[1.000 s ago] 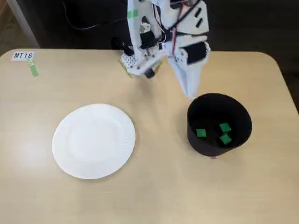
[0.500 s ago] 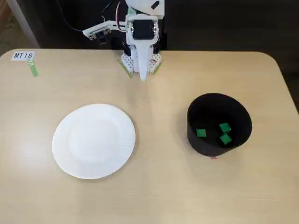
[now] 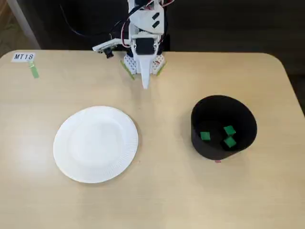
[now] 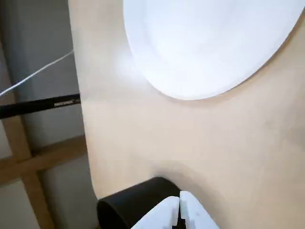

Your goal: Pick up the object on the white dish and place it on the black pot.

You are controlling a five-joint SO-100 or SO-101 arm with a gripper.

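The white dish (image 3: 96,143) lies bare on the left half of the table; no cube is on it. It also shows in the wrist view (image 4: 205,43). The black pot (image 3: 223,127) stands to the right, with three small green cubes (image 3: 229,130) on its floor. My gripper (image 3: 145,84) is drawn back at the far edge near the arm's base, fingers pressed together and empty. In the wrist view the white fingertips (image 4: 180,202) meet, with the pot (image 4: 128,205) behind them.
A label reading MT18 (image 3: 23,57) and a green tape strip (image 3: 34,70) sit at the far left corner. The arm's base (image 3: 143,64) stands at the far table edge. In the wrist view the table edge (image 4: 81,119) runs down the left.
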